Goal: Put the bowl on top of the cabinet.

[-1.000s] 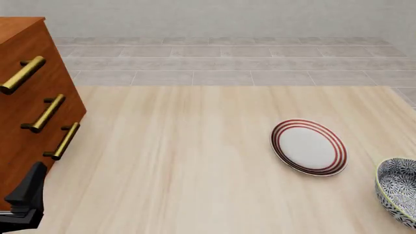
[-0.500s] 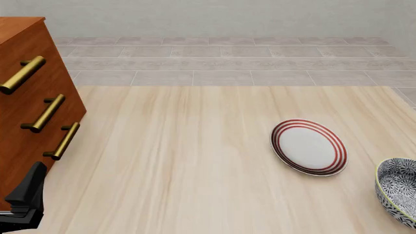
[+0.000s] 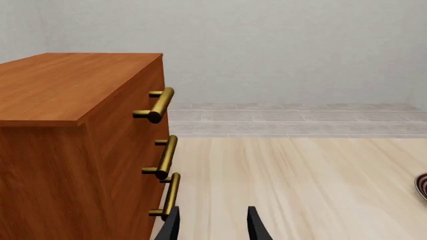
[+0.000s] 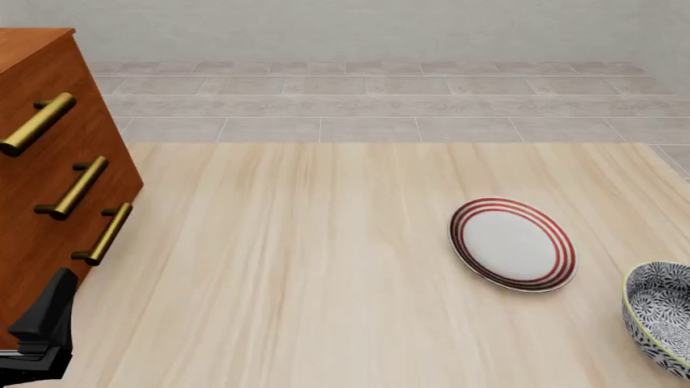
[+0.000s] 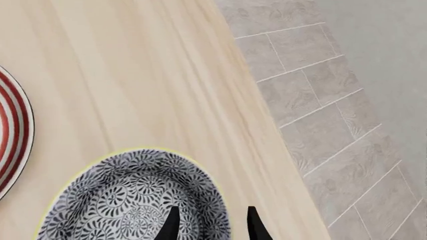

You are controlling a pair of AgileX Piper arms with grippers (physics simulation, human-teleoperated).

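Observation:
The bowl (image 4: 660, 318), black-and-white patterned with a pale yellow rim, sits on the table at the near right, cut off by the front view's right edge. In the right wrist view my right gripper (image 5: 212, 224) is open, one finger over the inside of the bowl (image 5: 120, 200) and the other outside its rim. The tall reddish-brown cabinet (image 4: 44, 194) with three brass handles stands at the left. My left gripper (image 3: 212, 226) is open and holds nothing, low beside the front of the cabinet (image 3: 67, 150) near the bottom handle. The right gripper does not show in the front view.
A flat white plate with red rings (image 4: 512, 243) lies on the table just left of the bowl, and its edge shows in the right wrist view (image 5: 13, 130). The table's right edge (image 5: 267, 130) runs close beside the bowl. The left arm's black body (image 4: 41, 331) is at the near left corner.

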